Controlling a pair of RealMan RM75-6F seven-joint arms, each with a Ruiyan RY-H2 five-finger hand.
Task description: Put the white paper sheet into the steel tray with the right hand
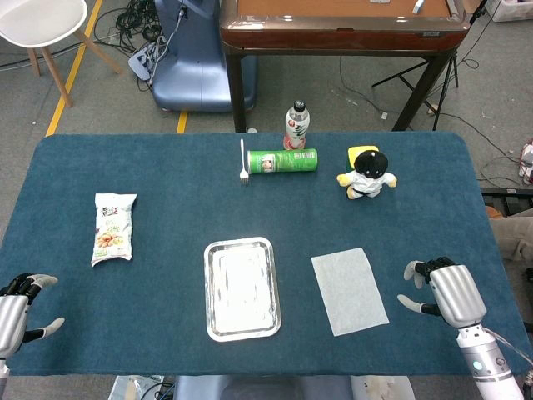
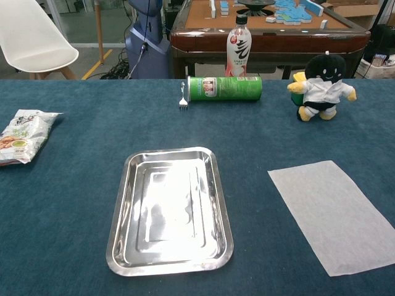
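Note:
The white paper sheet (image 1: 349, 289) (image 2: 333, 212) lies flat on the blue tablecloth, right of centre. The steel tray (image 1: 241, 288) (image 2: 170, 208) sits empty to its left, a short gap between them. My right hand (image 1: 440, 288) hovers near the table's right front, just right of the sheet and apart from it, fingers spread and holding nothing. My left hand (image 1: 21, 310) hovers at the front left corner, open and empty. The chest view shows neither hand.
A snack bag (image 1: 113, 227) lies at the left. Along the back stand a fork (image 1: 243, 162), a green can on its side (image 1: 283, 161), a drink bottle (image 1: 296, 125) and a plush toy (image 1: 367, 173). A wooden table (image 1: 341, 29) stands behind.

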